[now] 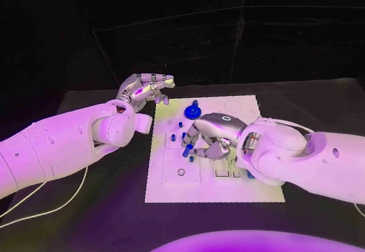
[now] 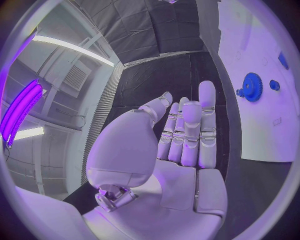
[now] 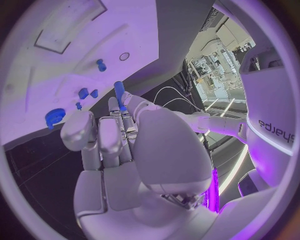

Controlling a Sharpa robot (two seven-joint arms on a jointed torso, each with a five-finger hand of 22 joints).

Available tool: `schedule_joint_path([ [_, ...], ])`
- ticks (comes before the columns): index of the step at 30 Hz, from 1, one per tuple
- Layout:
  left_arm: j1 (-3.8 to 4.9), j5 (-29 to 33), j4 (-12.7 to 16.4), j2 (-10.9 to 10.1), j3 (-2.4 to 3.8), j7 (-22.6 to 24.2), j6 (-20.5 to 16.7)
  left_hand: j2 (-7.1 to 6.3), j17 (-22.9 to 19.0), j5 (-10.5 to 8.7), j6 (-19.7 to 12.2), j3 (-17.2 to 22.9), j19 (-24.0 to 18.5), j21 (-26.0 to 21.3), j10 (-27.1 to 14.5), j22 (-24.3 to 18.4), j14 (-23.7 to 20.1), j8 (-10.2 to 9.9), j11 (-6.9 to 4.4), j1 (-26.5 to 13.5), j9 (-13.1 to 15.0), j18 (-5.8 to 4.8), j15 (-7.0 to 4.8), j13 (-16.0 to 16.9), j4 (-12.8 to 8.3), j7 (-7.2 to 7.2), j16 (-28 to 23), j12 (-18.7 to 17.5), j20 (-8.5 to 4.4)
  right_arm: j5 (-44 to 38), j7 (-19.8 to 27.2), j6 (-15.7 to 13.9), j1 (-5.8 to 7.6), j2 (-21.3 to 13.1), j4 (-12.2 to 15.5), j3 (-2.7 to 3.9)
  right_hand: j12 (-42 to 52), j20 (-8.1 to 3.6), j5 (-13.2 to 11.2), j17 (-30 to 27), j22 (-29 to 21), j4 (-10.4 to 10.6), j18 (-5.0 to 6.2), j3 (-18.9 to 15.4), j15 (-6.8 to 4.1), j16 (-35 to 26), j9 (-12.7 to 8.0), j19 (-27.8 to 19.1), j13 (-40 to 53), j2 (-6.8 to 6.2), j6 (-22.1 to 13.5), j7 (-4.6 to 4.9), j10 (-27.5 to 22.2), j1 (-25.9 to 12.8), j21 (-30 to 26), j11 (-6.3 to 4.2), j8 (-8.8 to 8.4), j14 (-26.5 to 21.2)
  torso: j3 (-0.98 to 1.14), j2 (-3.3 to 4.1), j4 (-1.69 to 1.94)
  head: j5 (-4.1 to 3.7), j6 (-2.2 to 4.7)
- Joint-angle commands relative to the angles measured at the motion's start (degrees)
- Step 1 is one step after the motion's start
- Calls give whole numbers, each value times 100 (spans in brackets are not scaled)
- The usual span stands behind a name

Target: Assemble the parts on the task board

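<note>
Right hand (image 1: 209, 140) over the white task board (image 1: 176, 182) pinching a blue peg (image 3: 119, 91), left hand (image 2: 181, 135) empty with fingers straight beside it; blue gear (image 1: 192, 109) and several small pegs already standing, assembly seemingly midway.

White task board (image 1: 177, 185), blue parts (image 1: 192, 110), black table (image 1: 88, 235), silver fingers (image 1: 161, 81)

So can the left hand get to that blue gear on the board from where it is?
Probably yes: the left hand hovers empty just off the task board's far corner, and nothing lies between it and the blue gear.
</note>
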Motion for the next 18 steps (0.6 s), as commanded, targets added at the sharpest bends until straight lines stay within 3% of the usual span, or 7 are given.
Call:
schedule_joint_path([
  [1, 9, 16, 11, 10, 5, 30, 57, 44, -7, 12, -24, -32, -1, -23, -44, -7, -40, 38, -14, 26, -5, 116, -18, 6, 9, 5, -36, 39, 27, 77, 250, 184, -60, 97, -80, -26, -43, 0, 12, -5, 6, -22, -109, 41, -27, 21, -3, 51, 8, -46, 36, 22, 30, -31, 21, 16, -39, 104, 5, 0, -8, 50, -22],
  [7, 9, 16, 10, 21, 5, 29, 60, 44, -7, 12, -24, -32, -1, -23, -44, -7, -40, 38, -14, 26, -5, 116, -18, 6, 9, 5, -36, 39, 27, -13, 262, 293, -184, 251, -208, -57, -54, 1, 6, -8, 2, -29, -108, 52, -24, 21, -4, 48, 7, -54, 32, 25, 27, -45, 19, 19, -43, 103, 9, 4, -17, 134, -64],
  [18, 9, 16, -1, 35, 5, 25, 70, 44, -7, 12, -24, -32, -1, -23, -44, -7, -40, 38, -14, 26, -5, 116, -18, 6, 9, 5, -36, 39, 27, -134, 189, 498, -239, 351, -342, -65, -65, 3, 2, -25, -9, -33, -107, 63, -22, 13, -4, 42, 7, -59, 29, 28, 24, -61, 14, 22, -46, 99, 8, 2, -15, 161, -87],
])
